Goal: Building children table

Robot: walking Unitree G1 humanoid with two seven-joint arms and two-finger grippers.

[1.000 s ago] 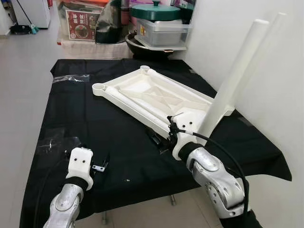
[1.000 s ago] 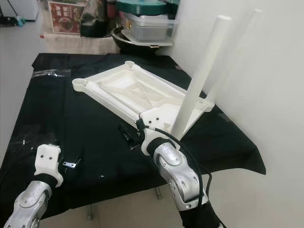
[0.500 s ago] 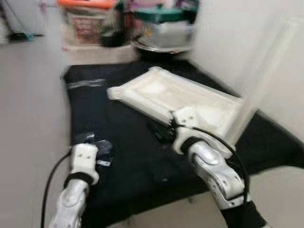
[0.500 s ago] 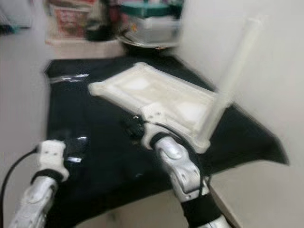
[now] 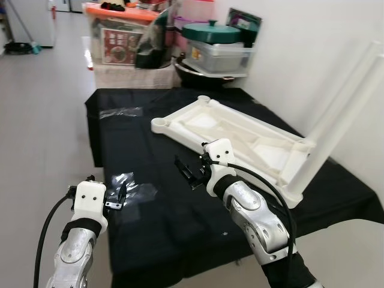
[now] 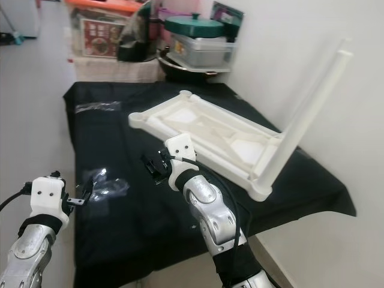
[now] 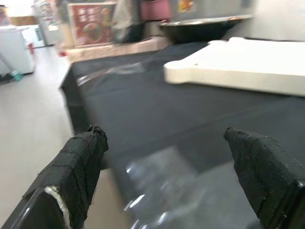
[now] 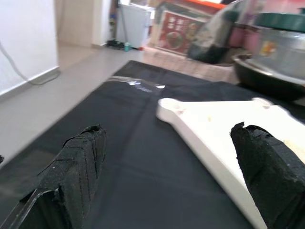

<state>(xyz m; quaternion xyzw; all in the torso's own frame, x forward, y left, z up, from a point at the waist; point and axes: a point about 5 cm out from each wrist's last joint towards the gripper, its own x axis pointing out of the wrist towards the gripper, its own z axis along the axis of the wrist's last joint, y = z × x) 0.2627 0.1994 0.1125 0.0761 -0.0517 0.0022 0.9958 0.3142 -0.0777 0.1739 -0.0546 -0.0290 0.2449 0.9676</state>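
The white children's table top (image 5: 234, 129) lies upside down on the black cloth (image 5: 162, 210) that covers a low work surface, its ribbed underside facing up. Its long axis runs diagonally, from a rounded corner socket near the middle of the cloth away toward the wall on the robot's right. At the near right corner one white leg (image 5: 336, 117) stands in its socket and points up, leaning toward the wall. The right gripper (image 5: 187, 171) hovers over the cloth just beside the near long edge of the table top, its two black fingers (image 8: 78, 162) spread wide, holding nothing and touching nothing. The left gripper (image 5: 117, 197) is low down at the near left edge of the cloth, by a crumpled piece of clear plastic wrap (image 5: 129, 186), its fingers (image 7: 78, 162) likewise spread wide and empty. Beyond the cloth, a green-lidded pot (image 5: 211, 31) sits on stacked containers.
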